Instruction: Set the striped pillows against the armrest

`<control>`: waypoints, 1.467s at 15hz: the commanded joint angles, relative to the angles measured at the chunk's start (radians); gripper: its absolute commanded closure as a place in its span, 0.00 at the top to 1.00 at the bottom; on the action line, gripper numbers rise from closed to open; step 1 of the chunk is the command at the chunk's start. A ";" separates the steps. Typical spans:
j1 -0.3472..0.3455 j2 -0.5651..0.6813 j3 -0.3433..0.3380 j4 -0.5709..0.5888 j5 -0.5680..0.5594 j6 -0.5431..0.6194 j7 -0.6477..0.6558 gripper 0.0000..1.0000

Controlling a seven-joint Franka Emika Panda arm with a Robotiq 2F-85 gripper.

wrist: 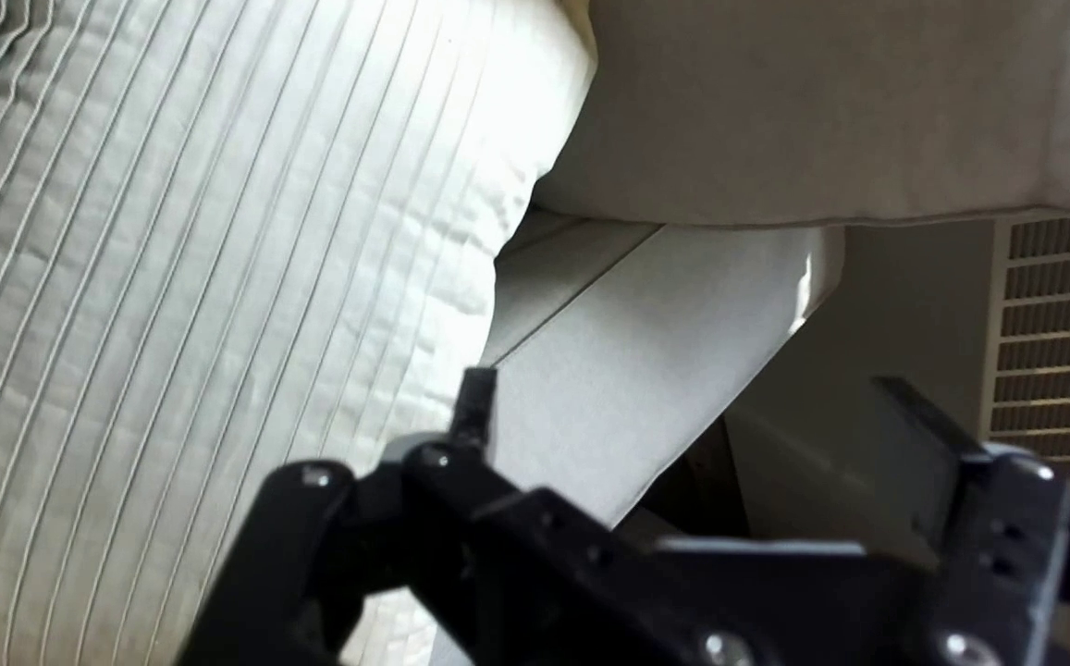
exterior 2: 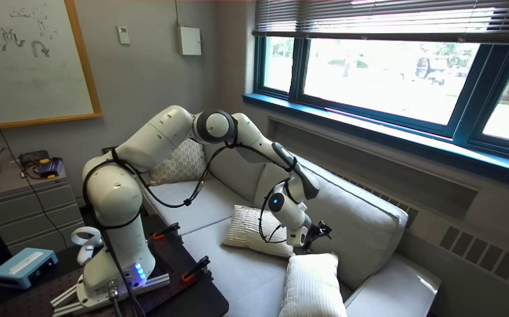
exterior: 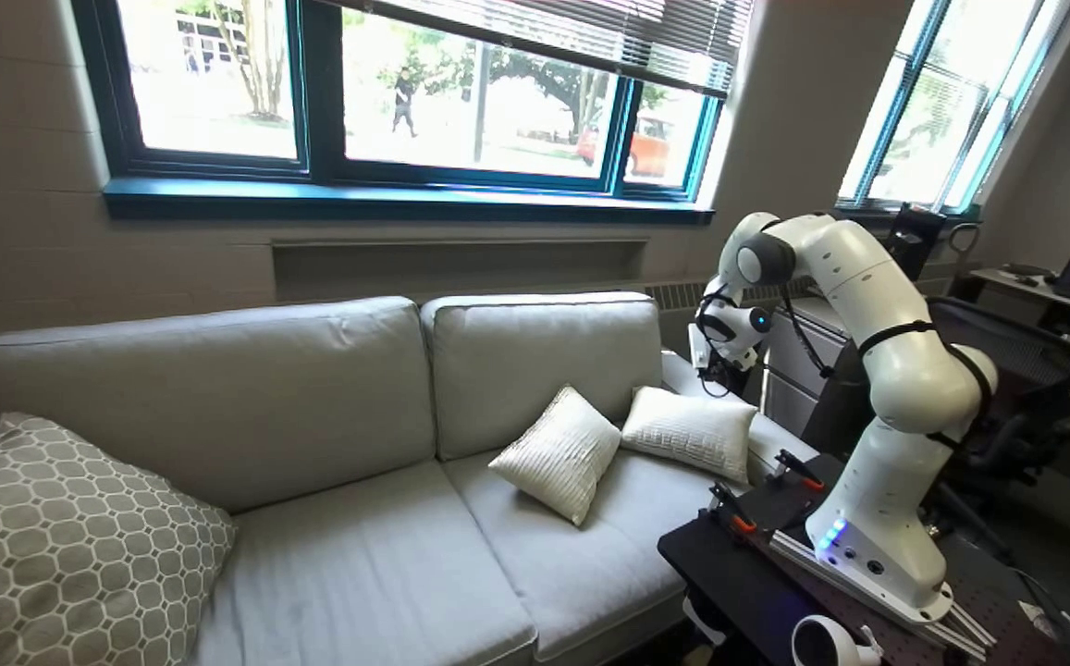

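Note:
Two cream striped pillows lie on the sofa's seat by the armrest (exterior: 782, 446). The nearer-to-middle striped pillow (exterior: 560, 455) is tilted onto a corner against the back cushion; it also shows in an exterior view (exterior 2: 250, 229). The second striped pillow (exterior: 687, 433) stands beside the armrest (exterior 2: 397, 286), tilted; whether it touches the armrest is unclear. This pillow (exterior 2: 313, 286) fills the left of the wrist view (wrist: 220, 277). My gripper (wrist: 686, 381) is open and empty, above the pillow's edge and the armrest (wrist: 627, 361). The gripper also shows in both exterior views (exterior: 727, 377) (exterior 2: 319, 235).
A large lattice-pattern pillow (exterior: 81, 546) sits at the sofa's far end. Tall back cushions (exterior: 544, 361) stand behind the seat. The robot's black table (exterior: 729, 564), with clamps, adjoins the sofa front. A wall vent (wrist: 1057, 342) is behind the sofa.

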 commanded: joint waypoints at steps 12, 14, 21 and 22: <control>-0.357 0.240 0.294 0.179 -0.944 0.107 1.153 1.00; -0.349 0.269 0.219 0.230 -1.002 0.008 1.309 1.00; -0.365 0.350 0.107 0.522 -1.172 -0.180 1.647 1.00; -0.363 0.370 0.093 0.560 -1.198 -0.202 1.674 1.00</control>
